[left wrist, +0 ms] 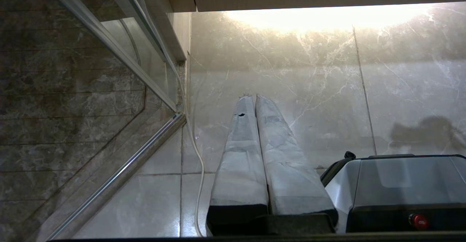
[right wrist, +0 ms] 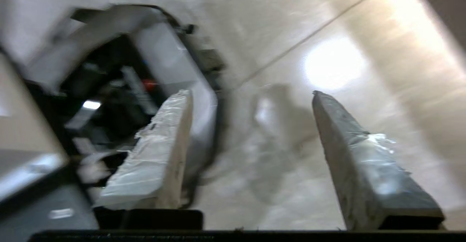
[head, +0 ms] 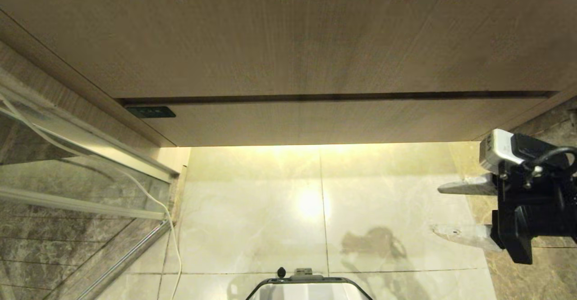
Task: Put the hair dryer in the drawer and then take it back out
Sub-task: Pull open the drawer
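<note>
The right pincer (head: 436, 210) is hovering spread and empty over the tiled floor (head: 252, 210); the left pincer (left wrist: 251, 97) is hanging pressed together.

Above: drawer (head: 315, 119) front, overhanging floor (head: 252, 210). Left: glass partition (head: 67, 155) (cord (head: 148, 196) trailing beside it). Right: right gripper (head: 436, 210) over floor.

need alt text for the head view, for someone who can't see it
The robot's right end effector reaches in from the right edge with its fingers apart and empty, above a glossy pale tile floor. A closed tan wood-grain drawer front spans the upper picture, with a glass shower door and a thin white cord at the left.
</note>
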`<state>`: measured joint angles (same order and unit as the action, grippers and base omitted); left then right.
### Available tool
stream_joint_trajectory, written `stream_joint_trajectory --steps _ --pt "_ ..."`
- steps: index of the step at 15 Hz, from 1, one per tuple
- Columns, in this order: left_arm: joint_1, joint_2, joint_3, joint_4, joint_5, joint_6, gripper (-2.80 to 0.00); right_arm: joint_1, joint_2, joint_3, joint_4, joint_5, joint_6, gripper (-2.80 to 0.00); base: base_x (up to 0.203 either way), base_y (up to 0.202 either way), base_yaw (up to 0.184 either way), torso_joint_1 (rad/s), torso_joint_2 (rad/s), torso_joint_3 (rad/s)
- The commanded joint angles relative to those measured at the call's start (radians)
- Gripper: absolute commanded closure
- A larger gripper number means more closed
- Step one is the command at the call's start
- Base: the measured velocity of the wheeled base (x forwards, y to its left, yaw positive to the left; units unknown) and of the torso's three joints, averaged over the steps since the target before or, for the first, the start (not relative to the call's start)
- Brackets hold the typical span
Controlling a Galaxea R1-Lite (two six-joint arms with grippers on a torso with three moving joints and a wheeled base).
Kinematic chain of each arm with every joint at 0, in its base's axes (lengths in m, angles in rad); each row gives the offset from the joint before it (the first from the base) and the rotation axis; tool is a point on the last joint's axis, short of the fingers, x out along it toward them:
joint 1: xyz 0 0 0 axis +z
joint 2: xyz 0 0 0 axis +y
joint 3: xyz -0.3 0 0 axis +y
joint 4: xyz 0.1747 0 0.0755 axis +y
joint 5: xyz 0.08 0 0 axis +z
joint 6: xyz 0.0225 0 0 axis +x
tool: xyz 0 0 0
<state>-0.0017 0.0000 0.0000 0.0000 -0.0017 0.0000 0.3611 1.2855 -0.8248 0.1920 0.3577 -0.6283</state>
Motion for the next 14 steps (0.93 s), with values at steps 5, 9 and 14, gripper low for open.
stream_joint_trajectory --steps 5,9,14 --pt "0.0 0.0 0.002 0.0 0.0 0.0 0.0 -0.003 0.049 0.088 -0.286 -0.168 -0.311 -2.8 0.0 0.0 0.0 0.0 0.0 0.0" --pt "0.0 0.0 0.002 0.0 0.0 0.0 0.0 -0.002 0.084 0.119 -0.407 -0.253 -0.341 -2.8 0.0 0.0 0.0 0.0 0.0 0.0" --pt "0.0 0.0 0.002 0.0 0.0 0.0 0.0 0.004 0.251 0.18 -0.763 -0.276 -0.428 -2.8 0.0 0.0 0.0 0.0 0.0 0.0"
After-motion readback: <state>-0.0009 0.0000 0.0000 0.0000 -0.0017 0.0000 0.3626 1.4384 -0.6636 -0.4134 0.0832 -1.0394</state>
